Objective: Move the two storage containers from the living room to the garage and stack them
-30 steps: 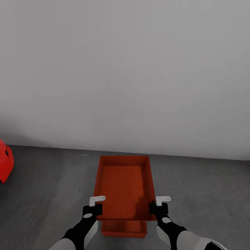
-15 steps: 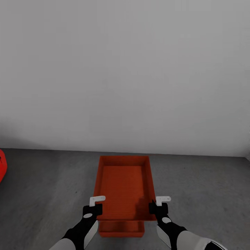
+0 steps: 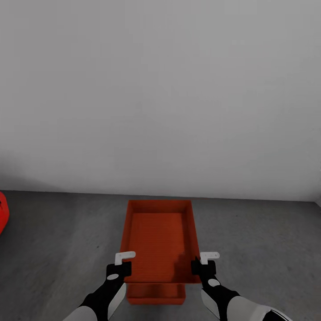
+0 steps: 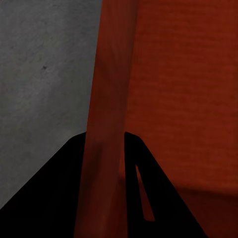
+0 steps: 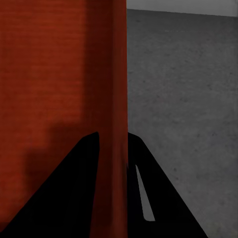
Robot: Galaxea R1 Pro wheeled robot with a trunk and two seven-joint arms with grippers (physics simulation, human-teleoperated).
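I hold one orange-red storage container level in front of me, above the dark grey garage floor. My left gripper is shut on its left wall near the close end. On the opposite side, my right gripper is shut on the right wall. In each wrist view the thin wall runs between the two black fingers. The second storage container lies lower, right under the held one, and just its near end sticks out.
A plain pale grey wall rises close ahead, meeting the floor just past the held container. A piece of a red thing shows at the left edge. Bare concrete floor spreads to both sides.
The whole view shifted slightly in the first half second, so less of the red thing shows at the left edge. Both grippers keep the same hold on the container.
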